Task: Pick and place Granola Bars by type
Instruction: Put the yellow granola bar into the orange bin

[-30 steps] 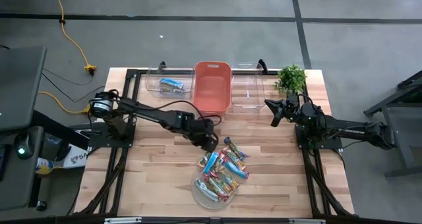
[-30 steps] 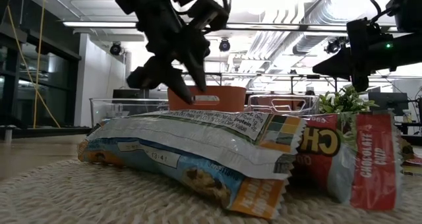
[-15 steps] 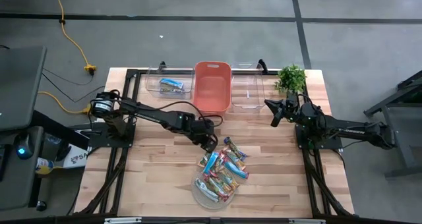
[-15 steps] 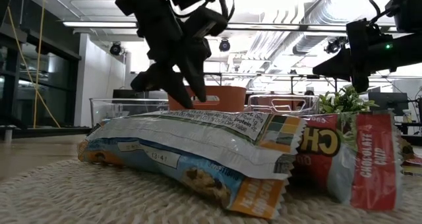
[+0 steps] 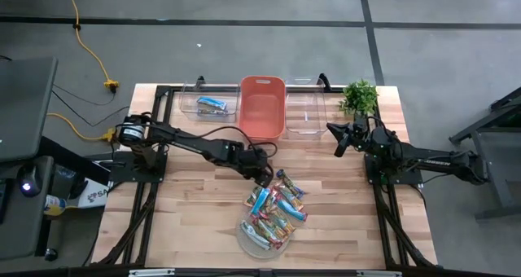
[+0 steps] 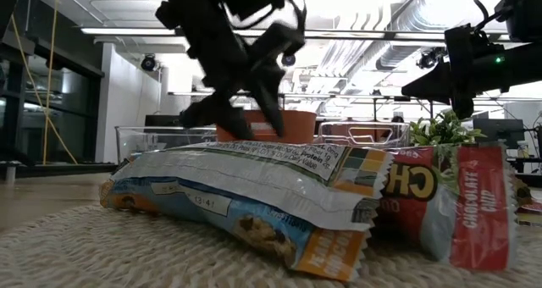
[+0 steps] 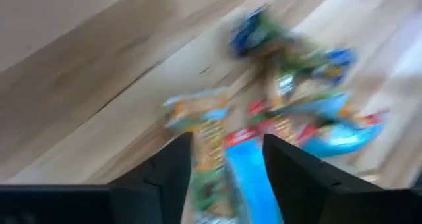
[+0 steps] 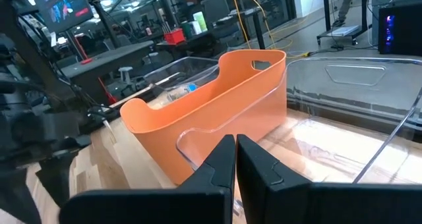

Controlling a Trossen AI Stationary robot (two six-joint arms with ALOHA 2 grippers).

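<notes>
Several granola bars [image 5: 274,210] in blue, red-and-blue and tan wrappers lie heaped on a round coiled rope mat [image 5: 244,233]. The low view shows them close up [image 6: 254,195], and they are blurred in the left wrist view [image 7: 283,112]. My left gripper [image 5: 263,177] hangs open just above the heap's far-left edge, fingers pointing down [image 6: 246,119], and touches nothing that I can see. One blue bar [image 5: 212,105] lies in the far-left clear bin. My right gripper [image 5: 338,138] waits shut near the right clear bin [image 8: 235,163].
Three bins stand along the far edge: a clear bin [image 5: 205,104], an orange bin [image 5: 262,107] and another clear bin [image 5: 305,112]. A small green plant [image 5: 359,96] stands at the far right corner. Bare wooden tabletop [image 5: 187,204] lies left of the mat.
My left gripper has moved a little to the right and down, closer over the heap of bars, and has tipped as it went. It has stayed open. The bars and my right arm have kept still.
</notes>
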